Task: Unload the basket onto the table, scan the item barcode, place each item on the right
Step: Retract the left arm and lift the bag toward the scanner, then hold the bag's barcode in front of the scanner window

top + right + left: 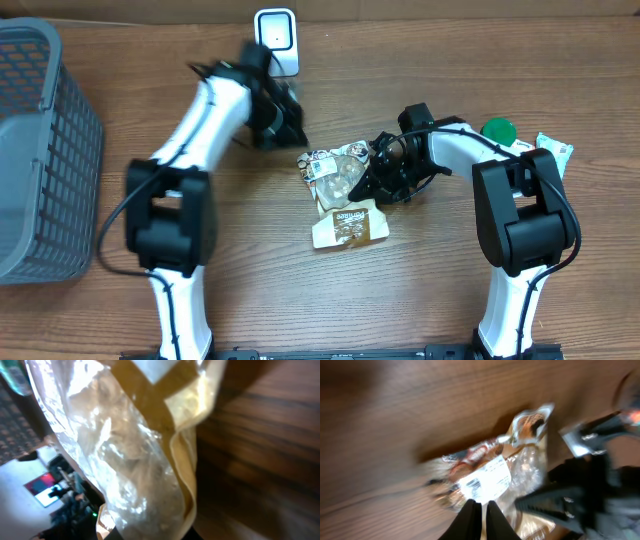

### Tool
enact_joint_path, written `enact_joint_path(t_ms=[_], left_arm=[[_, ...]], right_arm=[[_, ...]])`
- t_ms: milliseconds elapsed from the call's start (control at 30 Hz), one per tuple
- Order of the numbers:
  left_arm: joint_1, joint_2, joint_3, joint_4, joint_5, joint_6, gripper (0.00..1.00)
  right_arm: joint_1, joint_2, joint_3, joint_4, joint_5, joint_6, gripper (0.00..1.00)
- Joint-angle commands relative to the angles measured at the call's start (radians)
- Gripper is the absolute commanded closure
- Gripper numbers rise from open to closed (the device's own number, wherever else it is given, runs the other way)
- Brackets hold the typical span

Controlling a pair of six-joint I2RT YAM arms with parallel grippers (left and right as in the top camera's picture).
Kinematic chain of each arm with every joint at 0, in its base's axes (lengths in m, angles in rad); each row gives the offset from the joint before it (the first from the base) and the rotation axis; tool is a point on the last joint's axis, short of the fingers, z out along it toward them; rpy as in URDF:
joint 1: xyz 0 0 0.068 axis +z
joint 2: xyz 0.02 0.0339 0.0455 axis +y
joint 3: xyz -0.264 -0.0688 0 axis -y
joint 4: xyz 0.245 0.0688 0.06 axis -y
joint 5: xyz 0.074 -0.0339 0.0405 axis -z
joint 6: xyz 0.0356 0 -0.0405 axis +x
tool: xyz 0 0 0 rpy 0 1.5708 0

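Label on packet blurred, unreadable

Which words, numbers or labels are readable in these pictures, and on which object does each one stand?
No text can be read for certain.
On the snack bag, the white label: printed lines, too blurred to read.
On the bag's tan end, the dark print: too small to read.

Snack packet, label print motion-blurred, unreadable; right gripper, fingertips hidden by packet film; grey basket, cropped at overhead's left edge.
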State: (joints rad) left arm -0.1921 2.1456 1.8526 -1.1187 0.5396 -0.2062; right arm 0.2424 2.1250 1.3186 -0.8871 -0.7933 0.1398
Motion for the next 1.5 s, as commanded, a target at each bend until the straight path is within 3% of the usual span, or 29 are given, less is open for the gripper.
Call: enact_joint_path(t_ms=[0, 67, 300, 433, 533, 600, 667, 767, 967, 1267, 1467], left_arm=[[0.076, -0.123, 0.144, -0.092, -0.056, 0.046, 0.91], [0.133, -0.150, 0.201, -0.182, -0.107, 0.046, 0.91], [0.304, -0.194, 0.226, -0.301, -0.208, 0.050, 0.88], [0.372, -0.193, 0.225, -0.322, -0.226, 0.049, 0.80], [0.399, -0.193, 0.225, -0.322, -0.237, 0.050, 0.59], [0.404, -0.193, 0.225, -0.322, -0.243, 0.050, 0.35], [0.405, -0.193, 0.225, -0.325, -0.276, 0.050, 0.18], [0.405, -0.193, 0.225, -0.337, -0.347, 0.050, 0.00], [0.405, -0.193, 0.225, -0.348, -0.444, 0.050, 0.01], [0.405, -0.193, 0.225, -0.347, -0.446, 0.050, 0.00], [0.405, -0.193, 0.225, -0.347, -0.446, 0.049, 0.00]], right_arm=[[-0.004, -0.046, 0.074, -0.052, 0.128, -0.084, 0.92], [-0.004, -0.087, 0.120, -0.095, 0.132, -0.121, 0.96], [0.001, -0.274, 0.225, -0.114, 0.156, -0.142, 0.96], [0.005, -0.391, 0.266, -0.114, 0.142, -0.126, 0.96], [0.008, -0.480, 0.285, -0.115, 0.137, -0.073, 0.96], [0.008, -0.533, 0.287, -0.113, 0.112, -0.050, 0.96], [0.008, -0.581, 0.287, -0.113, 0.060, -0.050, 0.96], [0.008, -0.642, 0.287, -0.113, 0.001, -0.045, 0.96], [0.009, -0.713, 0.287, -0.104, -0.048, -0.034, 0.96], [0.026, -0.698, 0.293, -0.081, 0.038, 0.033, 0.96], [0.116, -0.512, 0.562, -0.200, 0.296, 0.013, 0.96]])
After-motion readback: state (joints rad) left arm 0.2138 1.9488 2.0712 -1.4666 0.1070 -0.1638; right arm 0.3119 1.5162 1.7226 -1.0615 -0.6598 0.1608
